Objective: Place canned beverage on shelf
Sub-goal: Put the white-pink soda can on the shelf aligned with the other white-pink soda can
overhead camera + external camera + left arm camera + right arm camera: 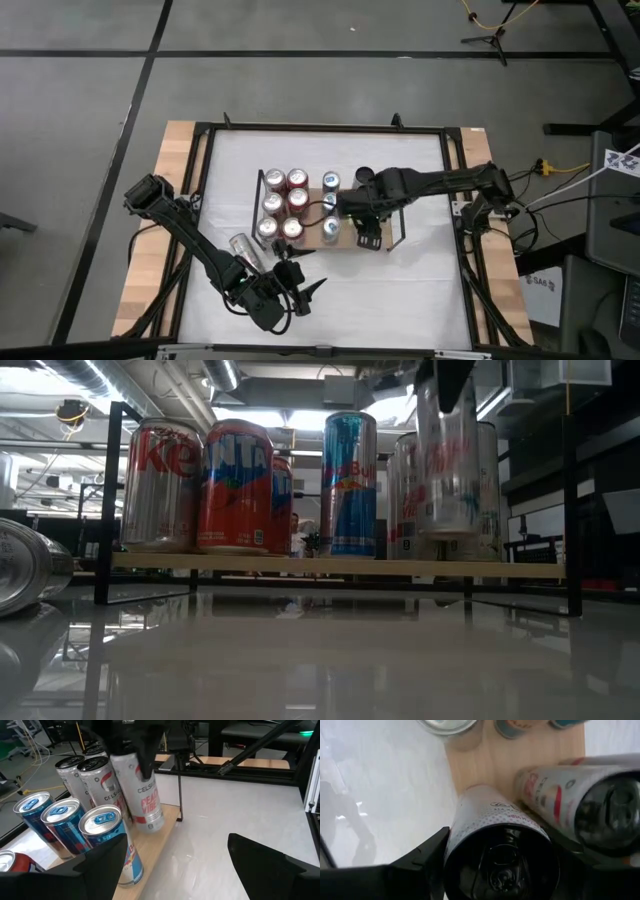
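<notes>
The shelf [343, 241] is a light wooden board with black end rails, in the middle of the table. Red cans [285, 190], blue cans [57, 817] and white cans [90, 775] stand on it. My right gripper [362, 215] reaches down over the shelf's right part, shut on a white canned beverage [140, 790]. This can hangs just above the board [330, 566] in the low view. My left gripper [180, 870] waits open near the table's front edge, facing the shelf. Another silver can [245, 248] lies on its side on the table, left of the shelf. My right gripper pinches the white can at its upper end [131, 762], one finger [427, 857] on each side of the wall just below the lid. The fingers come from above, pointing down. The can hangs slightly tilted, its base [447, 532] clear of the board.
A standing white can [580, 800] is close beside the held one. The shelf's black right rail [570, 510] rises past it. The lying can [25, 570] sits left of the shelf. Bare white table [420, 290] stretches in front and to the right.
</notes>
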Controlling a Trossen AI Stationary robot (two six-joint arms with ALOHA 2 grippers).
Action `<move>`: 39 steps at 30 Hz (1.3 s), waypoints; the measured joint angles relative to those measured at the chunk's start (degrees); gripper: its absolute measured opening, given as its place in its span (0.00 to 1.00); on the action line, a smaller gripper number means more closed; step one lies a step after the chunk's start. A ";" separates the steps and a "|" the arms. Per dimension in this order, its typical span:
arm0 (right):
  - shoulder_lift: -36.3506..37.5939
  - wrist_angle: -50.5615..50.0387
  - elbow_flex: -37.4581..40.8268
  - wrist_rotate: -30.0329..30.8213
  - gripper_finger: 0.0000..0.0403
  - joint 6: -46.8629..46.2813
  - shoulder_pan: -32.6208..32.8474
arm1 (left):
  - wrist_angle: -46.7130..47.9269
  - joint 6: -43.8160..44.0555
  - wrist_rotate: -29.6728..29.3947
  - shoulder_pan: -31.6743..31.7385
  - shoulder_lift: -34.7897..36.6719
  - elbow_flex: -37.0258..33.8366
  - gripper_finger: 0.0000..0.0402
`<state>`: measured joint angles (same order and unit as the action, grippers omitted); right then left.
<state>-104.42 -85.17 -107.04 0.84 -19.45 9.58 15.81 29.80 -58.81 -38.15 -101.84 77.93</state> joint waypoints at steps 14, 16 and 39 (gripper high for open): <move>-0.02 6.17 5.43 -2.93 0.62 4.99 -3.34 | 0.00 -0.02 0.00 0.00 -0.02 -0.04 0.84; 0.14 7.38 6.51 -2.84 0.62 4.99 -3.28 | 0.00 -0.02 -0.02 0.00 -0.02 -0.04 0.84; -0.18 10.54 7.90 -1.97 0.79 4.73 -3.23 | 0.17 -0.02 -0.02 0.00 -0.02 -0.07 0.84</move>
<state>-104.60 -74.63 -99.14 -1.13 -14.72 6.35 15.99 29.78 -58.83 -38.15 -101.86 77.87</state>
